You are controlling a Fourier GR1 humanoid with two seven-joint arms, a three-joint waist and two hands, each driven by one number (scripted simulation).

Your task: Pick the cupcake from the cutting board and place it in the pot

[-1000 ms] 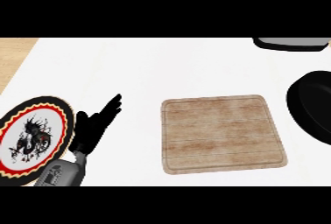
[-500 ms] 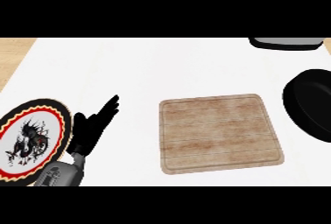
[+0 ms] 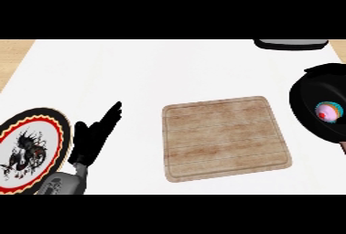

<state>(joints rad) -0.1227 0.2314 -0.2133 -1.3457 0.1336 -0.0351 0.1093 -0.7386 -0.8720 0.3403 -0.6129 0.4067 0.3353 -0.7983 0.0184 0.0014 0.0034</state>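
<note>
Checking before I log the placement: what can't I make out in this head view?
Right hand: shows nowhere in the head view.
Pot: its right side is cut off by the picture's right edge.
Cupcake in the pot: too small to tell if it stands upright.
Grey object at the top: cut off by the upper edge; unidentifiable.

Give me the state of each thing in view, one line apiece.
cupcake: inside the pot.
pot: uncovered, holds the cupcake.
cutting board: flat on the counter, bare.
plate: flat on the counter, bare.
left hand: open, fingers up, beside the plate, holding nothing.
</note>
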